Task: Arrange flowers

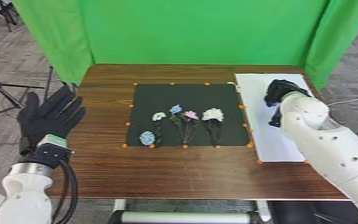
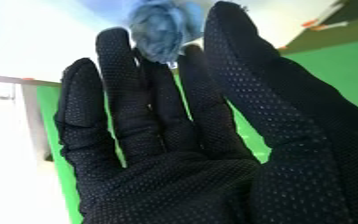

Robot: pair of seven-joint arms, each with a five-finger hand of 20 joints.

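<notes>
Just to the right of the dark mat (image 1: 193, 94), above the one white sheet (image 1: 278, 145), is my right hand (image 1: 282, 91). Its four fingers are nearly straight and its thumb stands well off from the palm, so I have it wide. One blue flower (image 2: 158, 30) is at the fingertips in the right wrist view, its bloom near the thumb's tip; whether I am touching it, I cannot tell.

On the mat I count five more flowers: two white, two blue and one pink. The low blue bloom (image 1: 146, 138) is by the mat's near left corner. Farther up, still on the mat's left half, are the small white flower (image 1: 159, 116) and, a bit farther from me, the other blue flower (image 1: 175, 108). The pink flower (image 1: 191, 115) is around the mat's middle, with the large white flower (image 1: 213, 114) just to its right, toward the mat's right edge. Green stems run from the blooms toward the mat's near edge, some of them close together.

Well to the left of the mat, beyond the table's left edge, I hold my left hand (image 1: 47, 117) spread wide, with nothing in it. Several small orange markers (image 1: 185, 146) line the mat's edges. Under the mat is one brown table (image 1: 158, 175), and past its far side hangs a green curtain (image 1: 193, 35).
</notes>
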